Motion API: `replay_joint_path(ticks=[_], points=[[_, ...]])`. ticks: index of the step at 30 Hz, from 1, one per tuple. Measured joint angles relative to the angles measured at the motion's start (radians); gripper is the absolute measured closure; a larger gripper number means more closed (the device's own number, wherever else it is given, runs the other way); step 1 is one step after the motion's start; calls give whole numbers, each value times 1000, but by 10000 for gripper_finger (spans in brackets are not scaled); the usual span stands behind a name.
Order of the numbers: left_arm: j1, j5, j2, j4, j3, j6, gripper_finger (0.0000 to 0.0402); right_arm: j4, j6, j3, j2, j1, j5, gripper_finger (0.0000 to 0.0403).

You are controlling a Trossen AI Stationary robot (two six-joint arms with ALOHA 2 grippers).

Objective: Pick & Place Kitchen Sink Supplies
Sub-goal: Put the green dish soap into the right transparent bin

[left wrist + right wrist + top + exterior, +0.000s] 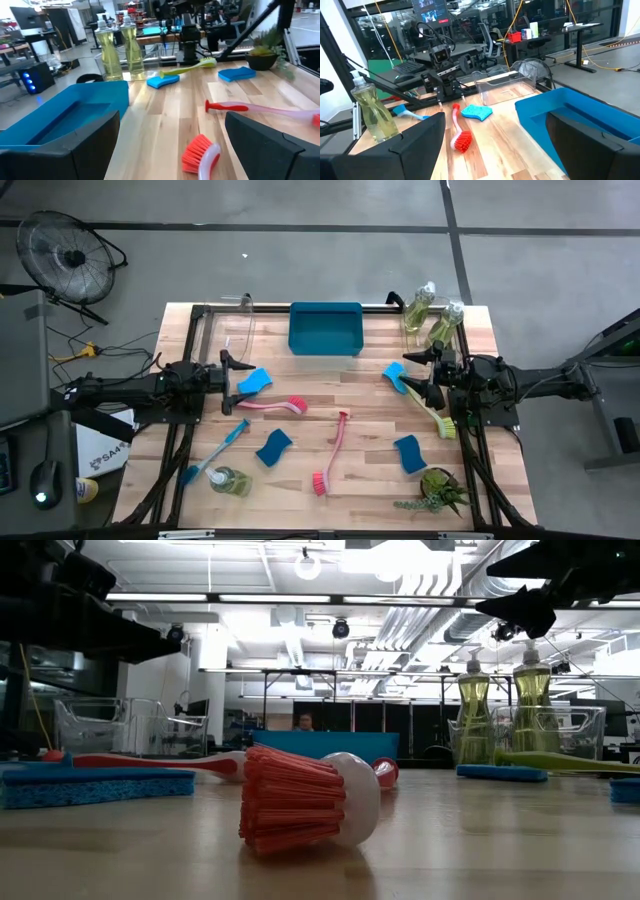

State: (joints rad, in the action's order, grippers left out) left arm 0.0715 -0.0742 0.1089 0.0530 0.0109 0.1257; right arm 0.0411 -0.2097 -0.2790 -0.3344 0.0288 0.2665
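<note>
Two arms, both parked out at the table's edges and neither one carrying anything, is what I'm looking at. My left gripper point(232, 373) hovers over the left side with its jaws spread wide and empty, a blue sponge point(254, 381) just beside its fingertips. My right gripper point(425, 373) mirrors it on the right, jaws also wide apart and holding nothing, another blue sponge point(394, 375) just beside it and the yellow-green brush point(432, 413) lying slantwise under it, towards the near right. At the far edge, centre, sits the blue tray point(325, 329). Two clear bottles of yellow-green liquid point(433, 317) stand upright at the far right corner, next to each other. A pink-red brush point(272, 405) lies across the middle left, bristle head pointing right; a second pink-red brush point(332, 453) lies nearer to me in the centre, bristles at its near end, and that head point(300, 800) fills my low view. A blue brush point(215, 451) lies slantwise at the near left, and a third bottle point(229, 480) is standing upright right by it. Two more blue sponges rest near the front, one centre-left point(273, 447) and one centre-right point(408, 453). A small green plant point(437, 489) sits at the near right corner. A clear container point(510, 85) stands at the far left corner.
</note>
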Motion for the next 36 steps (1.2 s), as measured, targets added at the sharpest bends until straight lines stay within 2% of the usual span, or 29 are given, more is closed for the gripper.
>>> replay_joint_path(ticks=[2,8,14,21,24,30,33,36], points=[[0,18,0,10,1,9,46,0,0,0,0,0,0,63],[0,166,20,2,61,92,46,0,0,0,0,0,0,63],[0,434,20,-4,100,112,46,0,0,0,0,0,0,63],[0,689,20,-18,107,-68,46,0,1,0,0,0,0,63],[0,757,19,-80,107,-113,46,1,1,0,0,0,0,63],[0,845,20,-290,108,-81,46,0,1,0,0,0,0,63],[-8,900,20,-298,108,-66,46,0,1,0,0,0,0,63],[-50,901,19,-286,109,-53,46,0,1,0,0,0,0,63]])
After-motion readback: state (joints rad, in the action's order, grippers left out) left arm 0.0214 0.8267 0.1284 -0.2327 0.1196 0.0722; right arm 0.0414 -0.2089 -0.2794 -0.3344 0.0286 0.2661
